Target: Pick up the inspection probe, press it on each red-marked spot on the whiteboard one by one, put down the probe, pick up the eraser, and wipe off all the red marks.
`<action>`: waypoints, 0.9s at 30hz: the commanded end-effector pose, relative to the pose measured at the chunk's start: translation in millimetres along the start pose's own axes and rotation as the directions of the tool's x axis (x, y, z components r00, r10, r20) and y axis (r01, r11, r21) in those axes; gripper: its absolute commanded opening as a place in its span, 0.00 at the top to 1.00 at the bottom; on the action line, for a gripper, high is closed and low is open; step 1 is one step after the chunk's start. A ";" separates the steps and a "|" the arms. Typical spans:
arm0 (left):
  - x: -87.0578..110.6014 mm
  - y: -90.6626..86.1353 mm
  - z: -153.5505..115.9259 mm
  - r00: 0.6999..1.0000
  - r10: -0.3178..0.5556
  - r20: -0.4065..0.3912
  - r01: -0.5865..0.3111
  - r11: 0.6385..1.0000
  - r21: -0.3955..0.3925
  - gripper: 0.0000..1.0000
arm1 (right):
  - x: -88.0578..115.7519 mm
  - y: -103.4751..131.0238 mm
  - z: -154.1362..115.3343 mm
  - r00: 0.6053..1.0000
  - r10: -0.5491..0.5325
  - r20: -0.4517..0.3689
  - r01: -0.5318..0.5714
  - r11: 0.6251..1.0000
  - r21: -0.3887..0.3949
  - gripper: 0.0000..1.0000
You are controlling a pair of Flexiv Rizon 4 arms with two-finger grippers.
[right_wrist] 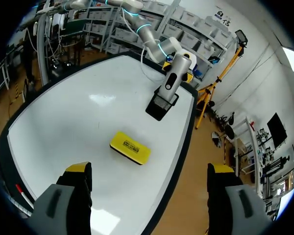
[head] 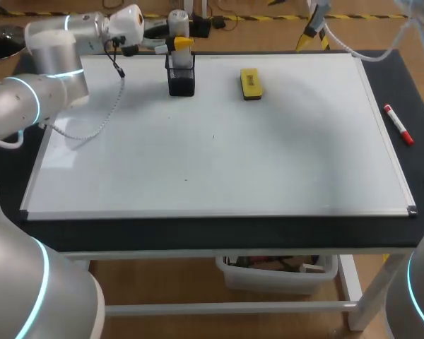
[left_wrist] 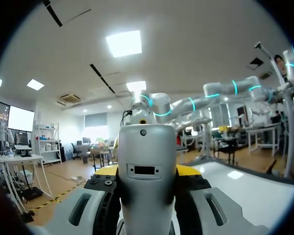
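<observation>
Probe step in hand: the left pincer [left_wrist: 147, 172] is clamped on the probe [right_wrist: 172, 78], which stands upright in the holder [head: 181, 83] — lifting out or seating, I cannot tell. Next, I judge, a straight vertical move clear of the holder's walls. The right pincer [right_wrist: 149, 169] hangs open off to the right of the eraser [head: 251, 83], just right of the holder. One probe, one holder, one eraser, one marker [head: 398, 125] — no red marks discernible on the whiteboard [head: 212, 155].
</observation>
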State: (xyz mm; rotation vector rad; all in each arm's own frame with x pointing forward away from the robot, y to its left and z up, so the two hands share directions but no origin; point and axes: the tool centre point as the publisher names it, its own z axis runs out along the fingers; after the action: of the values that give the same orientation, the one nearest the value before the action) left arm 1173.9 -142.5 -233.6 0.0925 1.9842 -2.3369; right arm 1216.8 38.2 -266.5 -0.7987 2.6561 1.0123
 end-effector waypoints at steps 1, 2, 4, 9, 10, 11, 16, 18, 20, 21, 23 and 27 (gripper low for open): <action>-5.5 8.8 -0.7 0.996 -0.009 -0.086 0.010 1.000 0.006 1.00 | 0.1 0.8 -1.3 1.000 -0.002 -0.004 0.002 1.000 0.003 0.00; -5.2 10.2 -1.0 0.996 -0.009 -0.085 0.010 1.000 0.006 1.00 | 0.1 0.8 -1.3 1.000 -0.002 -0.004 0.002 1.000 0.003 0.00; -4.8 13.9 -1.5 0.996 -0.011 -0.085 0.011 1.000 0.004 1.00 | 0.1 0.8 -1.3 1.000 -0.002 -0.004 0.002 1.000 0.003 0.00; -3.3 21.8 -2.5 0.996 -0.009 -0.087 0.009 1.000 -0.002 1.00 | 0.1 0.8 -1.3 1.000 -0.002 -0.004 0.002 1.000 0.003 0.00; -3.1 23.1 -2.9 0.996 -0.008 -0.087 0.008 1.000 -0.001 1.00 | 0.1 0.8 -1.3 1.000 -0.002 -0.004 0.002 1.000 0.003 0.00; -2.8 24.3 -3.2 0.996 -0.005 -0.088 0.005 1.000 -0.002 1.00 | 0.1 0.8 -1.3 1.000 -0.002 -0.004 0.002 1.000 0.003 0.00; -1.6 31.3 -5.2 0.995 0.002 -0.097 -0.002 1.000 0.003 1.00 | 0.1 0.8 -1.3 1.000 -0.002 -0.004 0.002 1.000 0.003 0.00; -0.8 33.7 -5.9 0.995 0.001 -0.101 -0.001 1.000 0.005 1.00 | 0.1 0.8 -1.3 1.000 -0.002 -0.004 0.002 1.000 0.003 0.00; 0.6 36.0 -5.6 0.993 0.007 -0.118 -0.006 1.000 0.005 1.00 | 0.1 0.8 -1.3 1.000 -0.002 -0.004 0.002 1.000 0.003 0.00; 0.7 37.5 -6.0 0.993 0.005 -0.117 -0.004 1.000 0.004 1.00 | 0.1 0.8 -1.3 1.000 -0.002 -0.004 0.002 1.000 0.003 0.00; 0.1 39.5 -7.2 0.993 0.003 -0.120 -0.002 1.000 0.008 1.00 | 0.1 0.8 -1.3 1.000 -0.002 -0.004 0.002 1.000 0.003 0.00; 0.0 40.8 -7.1 0.990 0.004 -0.138 -0.003 1.000 0.010 1.00 | 0.1 0.8 -1.3 1.000 -0.002 -0.004 0.002 1.000 0.003 0.00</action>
State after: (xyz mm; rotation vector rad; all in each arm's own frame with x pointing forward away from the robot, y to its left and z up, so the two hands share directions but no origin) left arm 1169.2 -142.3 -269.5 0.0878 1.9881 -2.3237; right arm 1216.8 38.2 -266.4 -0.7989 2.6561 1.0122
